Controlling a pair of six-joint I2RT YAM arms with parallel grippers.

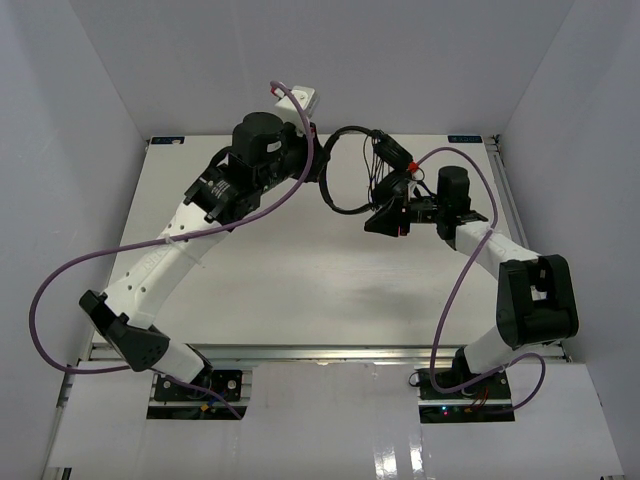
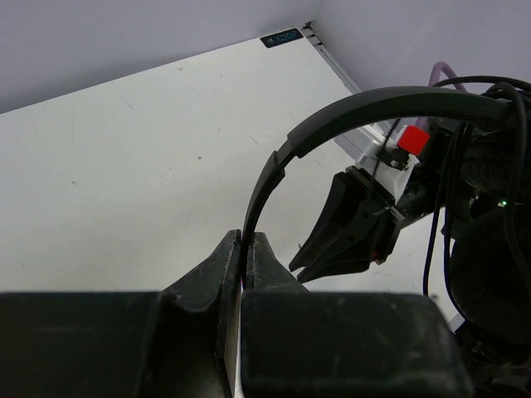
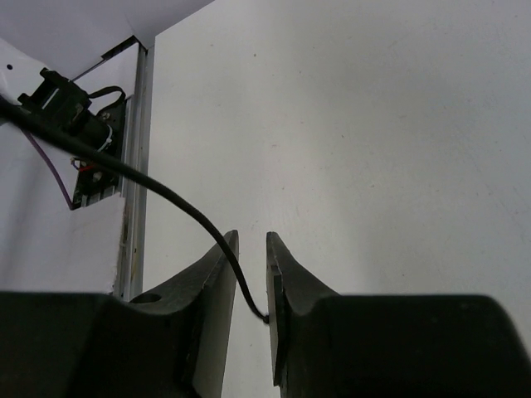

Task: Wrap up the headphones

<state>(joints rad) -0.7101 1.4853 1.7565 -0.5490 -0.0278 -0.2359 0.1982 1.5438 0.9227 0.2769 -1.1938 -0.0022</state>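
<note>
The black headphones hang above the table between both arms. Their thin headband (image 1: 343, 209) curves up and to the right in the left wrist view (image 2: 365, 104), with a padded earcup (image 2: 489, 274) at the far right. My left gripper (image 1: 318, 172) is shut on the headband's middle. The thin black cable (image 3: 166, 192) hangs in loops by the earcups (image 1: 383, 160) and runs down between the fingers of my right gripper (image 3: 249, 240). That gripper (image 1: 380, 222) stands narrowly open; the cable touches only its right pad (image 3: 270, 311).
A white box (image 1: 305, 100) sits on the left arm's wrist. Thick purple robot cables (image 1: 60, 280) loop beside both arms. A metal rail (image 1: 502, 190) runs along the table's right edge, and white walls enclose the table.
</note>
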